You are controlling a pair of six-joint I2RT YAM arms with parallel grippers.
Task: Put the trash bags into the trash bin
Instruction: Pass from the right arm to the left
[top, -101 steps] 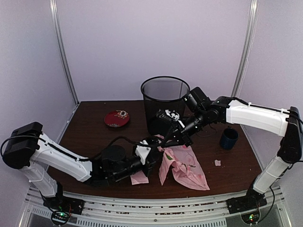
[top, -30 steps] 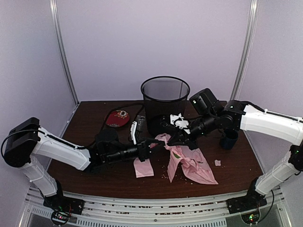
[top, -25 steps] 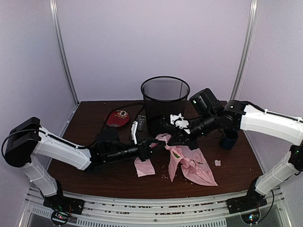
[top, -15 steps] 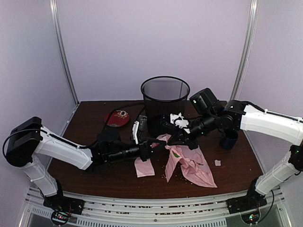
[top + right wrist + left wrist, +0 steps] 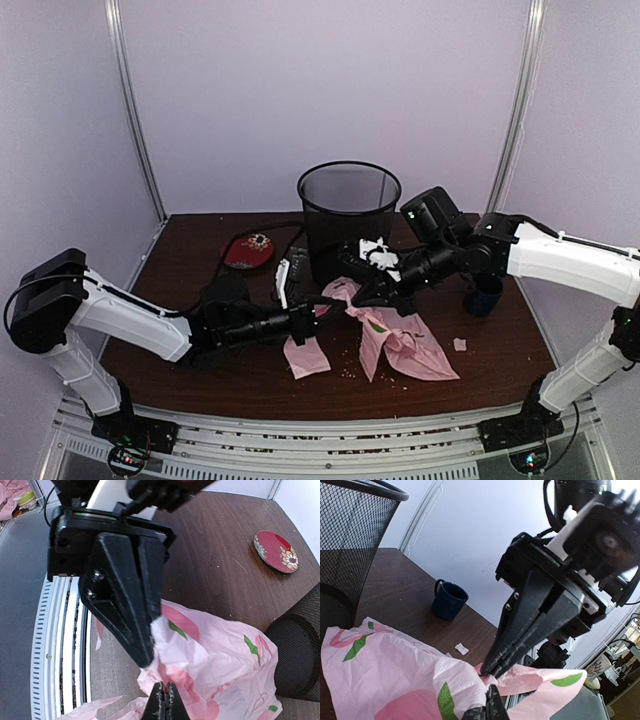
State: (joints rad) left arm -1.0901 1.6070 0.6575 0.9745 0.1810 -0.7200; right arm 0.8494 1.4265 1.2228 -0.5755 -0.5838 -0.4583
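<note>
The thin pale-pink plastic bag with red and green prints (image 5: 400, 345) lies on the dark brown wooden bench (image 5: 180, 265). It is just in front of the black wire-mesh round bin (image 5: 348, 215), not inside it. Its long way runs from the middle of the bench, by the foot of the bin, out toward the near right corner. The end by the bin is lifted and bunched up. The other end lies flat and wide. A smaller pink flap (image 5: 305, 356) lies under the left arm (I cannot tell if it is joined to the rest).

The left gripper (image 5: 316, 312) and the right gripper (image 5: 350, 303) meet at the lifted end, tip close to tip. Both have their jaws clenched on the bag.

The left wrist view shows the right gripper's black fingers (image 5: 520, 630) pressed together on a fold. Behind them stands a small dark-blue mug (image 5: 449, 600) with a tiny white scrap (image 5: 461, 649) near it. The right wrist view looks the other way. It shows the left gripper's fingers (image 5: 127, 600) pinching the bag's edge, and a round red plate with flowers (image 5: 276, 550) well apart. Only the top view shows the whole bag and the open mouth of the bin.
</note>
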